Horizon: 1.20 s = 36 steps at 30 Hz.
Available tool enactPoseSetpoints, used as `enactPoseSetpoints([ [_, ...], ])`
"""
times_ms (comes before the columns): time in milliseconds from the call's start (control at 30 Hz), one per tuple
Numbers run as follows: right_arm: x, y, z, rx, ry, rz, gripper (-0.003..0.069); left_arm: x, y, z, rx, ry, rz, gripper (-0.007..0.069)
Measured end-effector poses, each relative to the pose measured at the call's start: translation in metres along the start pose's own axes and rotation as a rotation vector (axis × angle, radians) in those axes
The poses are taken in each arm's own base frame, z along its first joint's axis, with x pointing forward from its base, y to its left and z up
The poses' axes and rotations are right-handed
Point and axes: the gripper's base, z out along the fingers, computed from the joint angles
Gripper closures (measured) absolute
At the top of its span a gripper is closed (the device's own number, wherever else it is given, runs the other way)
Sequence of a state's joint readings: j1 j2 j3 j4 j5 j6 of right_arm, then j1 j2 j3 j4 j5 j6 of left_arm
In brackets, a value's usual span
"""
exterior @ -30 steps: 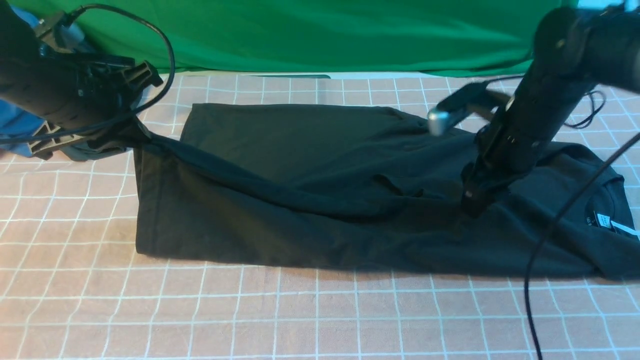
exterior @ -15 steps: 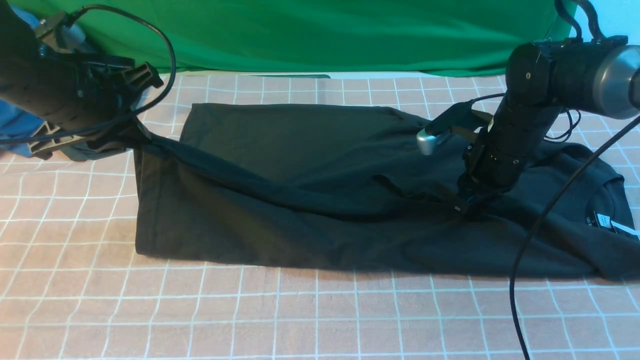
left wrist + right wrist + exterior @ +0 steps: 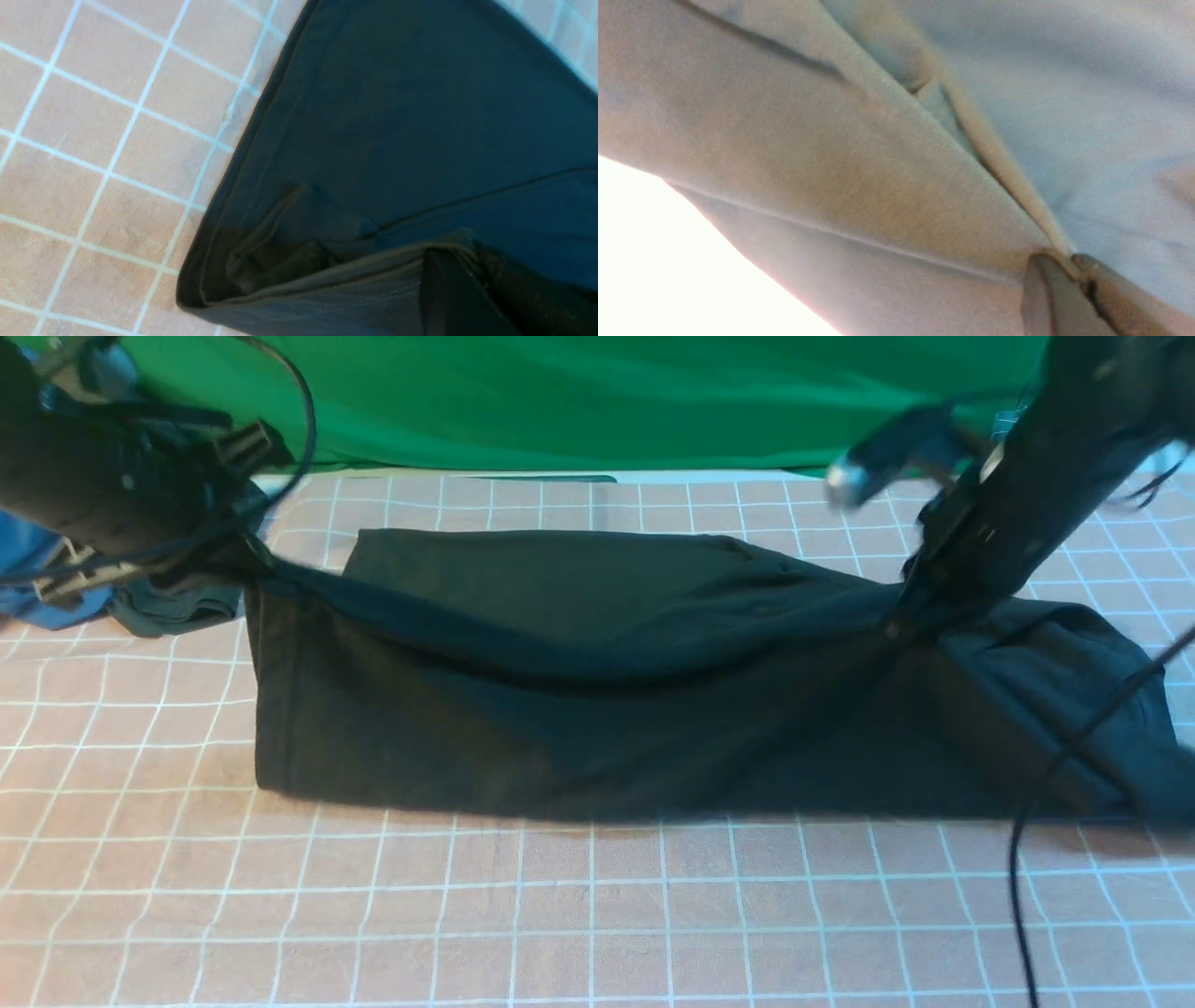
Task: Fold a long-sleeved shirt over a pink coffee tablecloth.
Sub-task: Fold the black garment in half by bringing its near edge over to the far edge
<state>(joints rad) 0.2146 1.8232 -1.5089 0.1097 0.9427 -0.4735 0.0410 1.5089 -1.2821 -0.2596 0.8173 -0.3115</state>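
Observation:
The black long-sleeved shirt [image 3: 560, 728] lies lengthwise across the pink coffee tablecloth [image 3: 560, 915]. My left gripper [image 3: 250, 560] is shut on the shirt's hem corner at the far left. My right gripper [image 3: 898, 627] is shut on a pinch of shirt near the collar end, and it holds that cloth above the table. A raised fold sags between the two grippers. In the left wrist view, the left gripper [image 3: 472, 254] clamps a stitched hem of the shirt [image 3: 397, 116] above the tablecloth [image 3: 117, 140]. In the right wrist view, the right gripper [image 3: 1069, 260] pinches a ridge of washed-out shirt cloth [image 3: 831, 163]. The collar is hidden.
A green cloth [image 3: 597, 401] hangs along the back. A blue garment [image 3: 23, 569] and a dark grey-green garment [image 3: 177, 607] lie at the far left under my left arm. A black cable [image 3: 1055, 803] dangles in front of the shirt's right end.
My right gripper shut on the shirt and rose up and back, lifting the cloth. The neck label went out of sight. My left arm rose slightly with the hem.

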Motion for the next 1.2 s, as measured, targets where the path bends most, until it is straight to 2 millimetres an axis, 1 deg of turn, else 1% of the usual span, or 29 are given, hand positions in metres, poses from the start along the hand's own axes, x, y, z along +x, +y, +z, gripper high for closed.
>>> enactPoseSetpoints([
  [33, 0.0, -0.004, -0.008, 0.017, -0.026, 0.012, 0.0606, -0.002, -0.002, -0.006, 0.012, -0.02, 0.003, 0.0594],
  [100, 0.0, -0.012, -0.015, 0.039, -0.055, 0.034, 0.0606, -0.006, -0.006, -0.012, 0.027, -0.052, 0.006, 0.0594],
  [167, -0.001, -0.022, -0.022, 0.061, -0.079, 0.061, 0.0607, -0.011, -0.009, -0.017, 0.044, -0.088, 0.008, 0.0594],
  [233, -0.001, -0.029, -0.027, 0.076, -0.095, 0.08, 0.0607, -0.016, -0.011, -0.016, 0.057, -0.111, 0.006, 0.0594],
  [300, -0.002, -0.035, -0.029, 0.086, -0.108, 0.094, 0.0607, -0.021, -0.013, -0.011, 0.062, -0.128, 0.003, 0.0594],
  [400, -0.005, -0.042, -0.027, 0.1, -0.129, 0.104, 0.0607, -0.029, -0.013, 0.005, 0.062, -0.143, -0.004, 0.0594],
  [467, -0.009, -0.046, -0.019, 0.108, -0.142, 0.107, 0.0607, -0.035, -0.013, 0.018, 0.058, -0.141, -0.009, 0.0594],
  [500, -0.009, -0.047, -0.018, 0.109, -0.143, 0.107, 0.0607, -0.036, -0.013, 0.02, 0.056, -0.14, -0.009, 0.0594],
  [567, -0.012, -0.051, -0.005, 0.114, -0.146, 0.102, 0.0607, -0.042, -0.013, 0.033, 0.052, -0.139, -0.013, 0.0594],
  [600, -0.014, -0.053, 0.005, 0.117, -0.148, 0.1, 0.0607, -0.046, -0.012, 0.044, 0.05, -0.144, -0.017, 0.0594],
  [633, -0.015, -0.055, 0.01, 0.122, -0.155, 0.099, 0.0607, -0.047, -0.012, 0.047, 0.049, -0.146, -0.017, 0.0594],
  [667, -0.017, -0.057, 0.02, 0.127, -0.161, 0.098, 0.0607, -0.051, -0.011, 0.057, 0.048, -0.159, -0.019, 0.0594],
  [733, -0.02, -0.061, 0.03, 0.134, -0.171, 0.098, 0.0607, -0.055, -0.01, 0.068, 0.045, -0.172, -0.018, 0.0594],
  [900, -0.026, -0.068, 0.057, 0.153, -0.198, 0.101, 0.0607, -0.064, -0.005, 0.103, 0.038, -0.203, -0.024, 0.0594],
  [933, -0.026, -0.069, 0.058, 0.153, -0.198, 0.1, 0.0607, -0.064, -0.005, 0.104, 0.037, -0.204, -0.025, 0.0594],
  [967, -0.026, -0.07, 0.068, 0.156, -0.202, 0.102, 0.0607, -0.066, -0.003, 0.116, 0.034, -0.21, -0.028, 0.0594],
  [1000, -0.027, -0.071, 0.069, 0.159, -0.206, 0.102, 0.0607, -0.066, -0.002, 0.119, 0.032, -0.211, -0.029, 0.0594],
  [1100, -0.025, -0.073, 0.085, 0.164, -0.206, 0.102, 0.0607, -0.066, 0.003, 0.136, 0.025, -0.214, -0.033, 0.0594],
  [1200, -0.026, -0.075, 0.092, 0.175, -0.223, 0.102, 0.0607, -0.067, 0.005, 0.145, 0.024, -0.23, -0.036, 0.059],
])
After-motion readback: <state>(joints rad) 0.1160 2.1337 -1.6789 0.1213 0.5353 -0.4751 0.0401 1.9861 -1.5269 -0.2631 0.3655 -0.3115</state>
